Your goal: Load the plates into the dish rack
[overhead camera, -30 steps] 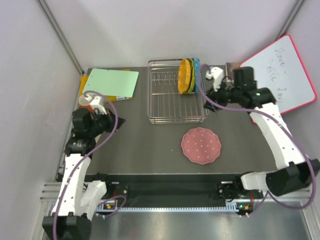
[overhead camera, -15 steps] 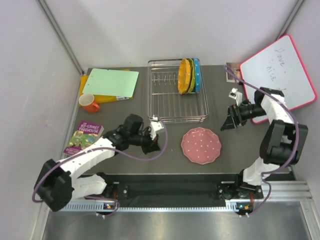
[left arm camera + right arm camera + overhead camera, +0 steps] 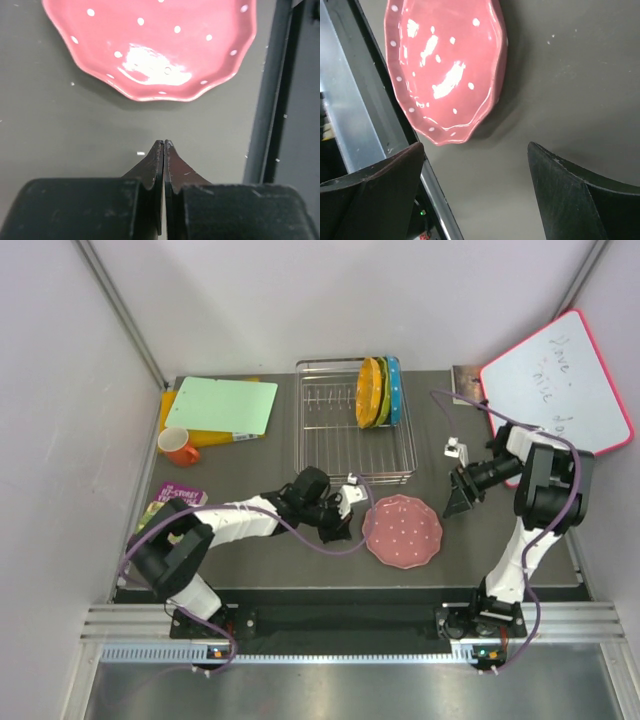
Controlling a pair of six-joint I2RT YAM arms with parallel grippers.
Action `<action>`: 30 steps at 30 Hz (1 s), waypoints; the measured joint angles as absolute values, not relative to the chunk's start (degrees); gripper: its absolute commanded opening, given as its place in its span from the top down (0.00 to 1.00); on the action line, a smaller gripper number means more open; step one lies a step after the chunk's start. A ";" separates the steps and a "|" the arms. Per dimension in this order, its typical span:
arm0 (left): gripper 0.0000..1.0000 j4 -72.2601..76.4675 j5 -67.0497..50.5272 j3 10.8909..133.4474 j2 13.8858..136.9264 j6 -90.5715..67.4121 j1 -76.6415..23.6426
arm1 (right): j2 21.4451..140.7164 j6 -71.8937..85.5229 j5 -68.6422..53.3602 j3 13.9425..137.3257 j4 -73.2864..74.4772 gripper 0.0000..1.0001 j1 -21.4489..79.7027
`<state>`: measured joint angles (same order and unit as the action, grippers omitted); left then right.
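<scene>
Together, pressed tip to tip with nothing between them, were the fingers of the left gripper, which hovered low over the dark table. The right gripper had its two fingers spread wide apart and held nothing.

Four dotted plates showed in all. One, the pink plate, lay flat on the table in front of the dish rack. It sat just ahead of the left gripper's closed tips without touching them, and it lay between the two grippers, with the right one near its far-right side. The other three stood on edge, packed at the right end of the rack: an orange plate, a yellow-green plate and a blue plate.

One orange cup, one green cutting board and one book lay well off to the left. A single whiteboard leaned at the right. None of these lay between either gripper and the pink plate.
</scene>
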<state>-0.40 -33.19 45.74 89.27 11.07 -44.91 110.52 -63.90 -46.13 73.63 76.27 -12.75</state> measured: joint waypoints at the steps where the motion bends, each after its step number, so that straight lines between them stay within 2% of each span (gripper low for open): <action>1: 1.00 0.51 -33.15 45.74 90.50 11.07 -45.17 | 111.87 -64.40 -46.13 73.84 76.40 0.17 -12.75; 6: 1.00 4.43 -33.19 45.74 93.93 10.55 -47.13 | 117.40 -64.97 -47.00 75.57 77.10 0.18 -12.36; 15: 1.00 10.31 -34.22 47.51 102.00 8.21 -51.40 | 117.93 -66.74 -48.64 71.85 78.87 0.23 -7.01; 25: 1.00 8.67 -39.83 52.16 106.74 3.70 -51.44 | 119.35 -66.83 -45.93 74.67 80.73 0.25 -6.52; 30: 1.00 8.47 -41.36 53.28 107.94 2.44 -51.66 | 122.52 -65.45 -46.57 77.82 82.46 0.33 -6.57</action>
<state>8.47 -41.36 53.28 107.94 2.44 -51.66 122.52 -65.45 -46.57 77.82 82.46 -6.57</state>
